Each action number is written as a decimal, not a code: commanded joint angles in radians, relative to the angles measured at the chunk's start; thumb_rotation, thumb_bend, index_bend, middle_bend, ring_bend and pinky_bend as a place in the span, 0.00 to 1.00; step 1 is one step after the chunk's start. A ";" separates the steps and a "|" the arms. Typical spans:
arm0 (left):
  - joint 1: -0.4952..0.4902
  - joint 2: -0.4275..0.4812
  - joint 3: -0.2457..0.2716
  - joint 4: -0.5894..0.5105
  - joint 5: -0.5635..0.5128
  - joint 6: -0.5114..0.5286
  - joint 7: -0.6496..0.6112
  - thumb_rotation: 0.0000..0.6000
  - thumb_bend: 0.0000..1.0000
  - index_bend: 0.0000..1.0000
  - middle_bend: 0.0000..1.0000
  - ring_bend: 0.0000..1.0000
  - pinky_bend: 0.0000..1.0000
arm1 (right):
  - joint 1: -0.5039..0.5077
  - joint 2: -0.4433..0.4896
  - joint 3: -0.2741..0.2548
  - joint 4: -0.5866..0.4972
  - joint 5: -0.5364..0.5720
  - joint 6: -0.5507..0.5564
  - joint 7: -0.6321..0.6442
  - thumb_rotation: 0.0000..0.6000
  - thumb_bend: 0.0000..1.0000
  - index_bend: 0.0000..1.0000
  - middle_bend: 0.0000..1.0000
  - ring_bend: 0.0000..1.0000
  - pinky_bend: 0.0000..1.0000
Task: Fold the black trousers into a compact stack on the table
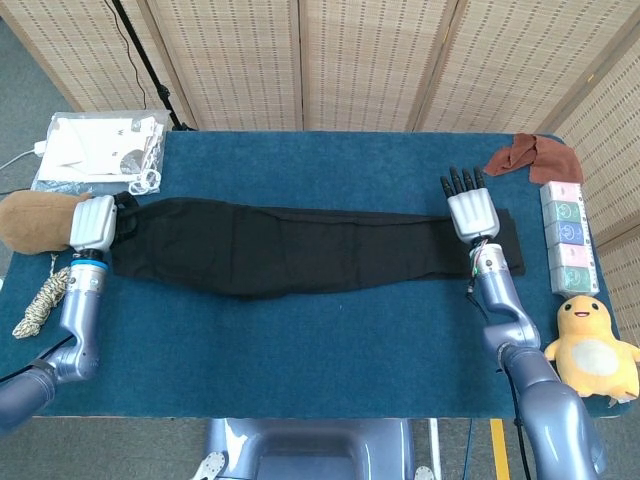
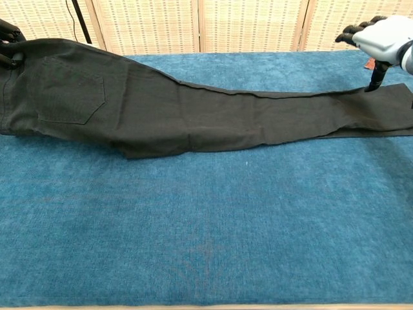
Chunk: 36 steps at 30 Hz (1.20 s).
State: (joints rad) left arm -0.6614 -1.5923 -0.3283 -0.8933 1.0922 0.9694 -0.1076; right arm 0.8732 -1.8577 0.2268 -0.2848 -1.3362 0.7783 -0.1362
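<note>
The black trousers (image 1: 300,250) lie lengthwise across the bench (image 1: 330,350). The left hand (image 1: 95,222) grips the waist; the right hand (image 1: 473,210) hovers, fingers (image 1: 462,181) spread. A brown cloth (image 1: 530,157) lies at the far right corner.

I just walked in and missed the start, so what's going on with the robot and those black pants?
The black trousers lie stretched lengthwise across the blue table, already folded in half, one leg over the other. The left hand rests at the waistband end, apparently holding it, though its fingers are hidden. The right hand is raised above the cuff end with fingers spread, holding nothing.
</note>
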 commanded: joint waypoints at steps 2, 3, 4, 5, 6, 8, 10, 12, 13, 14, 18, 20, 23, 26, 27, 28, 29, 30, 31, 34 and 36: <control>-0.002 -0.010 0.003 0.028 0.012 0.004 -0.018 1.00 0.49 0.65 0.56 0.56 0.51 | -0.043 0.063 0.033 -0.106 0.032 0.081 0.011 1.00 0.08 0.00 0.00 0.00 0.00; -0.003 -0.013 0.003 0.034 0.015 0.006 -0.022 1.00 0.49 0.65 0.56 0.56 0.51 | -0.052 0.076 0.035 -0.127 0.034 0.096 0.007 1.00 0.08 0.00 0.00 0.00 0.00; -0.003 -0.015 0.004 0.041 0.018 0.006 -0.025 1.00 0.49 0.65 0.56 0.56 0.51 | -0.063 0.089 0.036 -0.150 0.036 0.110 0.003 1.00 0.08 0.00 0.00 0.00 0.00; -0.005 -0.019 0.006 0.052 0.024 0.007 -0.031 1.00 0.49 0.65 0.56 0.56 0.51 | -0.080 0.111 0.037 -0.190 0.038 0.132 -0.002 1.00 0.08 0.00 0.00 0.00 0.00; -0.007 -0.024 0.009 0.064 0.030 0.008 -0.036 1.00 0.49 0.65 0.56 0.56 0.51 | -0.099 0.134 0.037 -0.235 0.040 0.155 -0.009 1.00 0.08 0.00 0.00 0.00 0.00; -0.012 -0.031 0.013 0.083 0.039 0.008 -0.042 1.00 0.49 0.65 0.56 0.56 0.51 | -0.135 0.171 0.032 -0.306 0.040 0.194 -0.016 1.00 0.08 0.00 0.00 0.00 0.00; -0.019 -0.043 0.017 0.109 0.050 0.006 -0.051 1.00 0.49 0.65 0.56 0.56 0.51 | -0.187 0.222 0.018 -0.409 0.034 0.248 -0.030 1.00 0.08 0.00 0.00 0.00 0.00; -0.029 -0.060 0.021 0.146 0.063 0.007 -0.062 1.00 0.49 0.65 0.56 0.56 0.51 | -0.252 0.285 -0.004 -0.540 0.028 0.305 -0.049 1.00 0.08 0.00 0.00 0.00 0.00; -0.032 -0.067 0.022 0.159 0.067 0.007 -0.065 1.00 0.49 0.65 0.56 0.56 0.51 | -0.273 0.306 -0.012 -0.582 0.028 0.322 -0.056 1.00 0.08 0.00 0.00 0.00 0.00; -0.037 -0.078 0.025 0.180 0.073 0.007 -0.070 1.00 0.49 0.65 0.56 0.56 0.51 | -0.304 0.335 -0.025 -0.644 0.027 0.344 -0.065 1.00 0.08 0.00 0.00 0.00 0.00; -0.054 -0.114 0.036 0.254 0.090 -0.008 -0.081 1.00 0.49 0.65 0.56 0.55 0.51 | -0.387 0.417 -0.068 -0.814 0.018 0.402 -0.083 1.00 0.08 0.01 0.00 0.00 0.00; -0.065 -0.135 0.041 0.295 0.095 -0.022 -0.089 1.00 0.49 0.65 0.56 0.55 0.51 | -0.416 0.446 -0.086 -0.873 0.012 0.424 -0.090 1.00 0.08 0.01 0.00 0.00 0.00; -0.082 -0.169 0.047 0.362 0.102 -0.050 -0.102 1.00 0.49 0.63 0.55 0.54 0.51 | -0.451 0.476 -0.107 -0.940 -0.001 0.455 -0.090 1.00 0.08 0.01 0.00 0.00 0.00; -0.092 -0.198 0.051 0.409 0.108 -0.064 -0.121 1.00 0.49 0.60 0.53 0.53 0.51 | -0.470 0.493 -0.120 -0.972 -0.016 0.479 -0.092 1.00 0.08 0.01 0.00 0.00 0.00; -0.095 -0.209 0.053 0.428 0.112 -0.067 -0.129 1.00 0.49 0.58 0.51 0.52 0.51 | -0.476 0.498 -0.123 -0.982 -0.021 0.486 -0.092 1.00 0.08 0.02 0.00 0.00 0.00; -0.097 -0.217 0.054 0.440 0.114 -0.068 -0.134 1.00 0.49 0.55 0.49 0.50 0.50 | -0.480 0.501 -0.124 -0.988 -0.022 0.490 -0.092 1.00 0.08 0.02 0.00 0.00 0.00; -0.100 -0.224 0.055 0.452 0.116 -0.071 -0.139 1.00 0.48 0.49 0.44 0.46 0.48 | -0.483 0.503 -0.125 -0.993 -0.024 0.495 -0.092 1.00 0.08 0.02 0.00 0.00 0.00; -0.103 -0.233 0.056 0.469 0.117 -0.078 -0.147 1.00 0.48 0.44 0.40 0.43 0.46 | -0.488 0.506 -0.126 -0.999 -0.026 0.499 -0.092 1.00 0.08 0.02 0.00 0.00 0.00; -0.106 -0.241 0.057 0.484 0.119 -0.084 -0.154 1.00 0.46 0.33 0.32 0.36 0.41 | -0.492 0.508 -0.127 -1.004 -0.027 0.504 -0.092 1.00 0.07 0.02 0.00 0.00 0.00; -0.112 -0.255 0.064 0.511 0.124 -0.114 -0.169 1.00 0.37 0.04 0.05 0.14 0.28 | -0.502 0.508 -0.131 -1.008 -0.028 0.510 -0.093 1.00 0.06 0.01 0.00 0.00 0.00; -0.116 -0.262 0.065 0.523 0.125 -0.131 -0.180 1.00 0.32 0.00 0.00 0.05 0.22 | -0.510 0.506 -0.134 -1.009 -0.028 0.514 -0.090 1.00 0.05 0.01 0.00 0.00 0.00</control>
State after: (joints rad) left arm -0.7725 -1.8460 -0.2665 -0.3790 1.2144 0.8511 -0.2769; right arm 0.3654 -1.3510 0.0938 -1.2931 -1.3644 1.2907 -0.2273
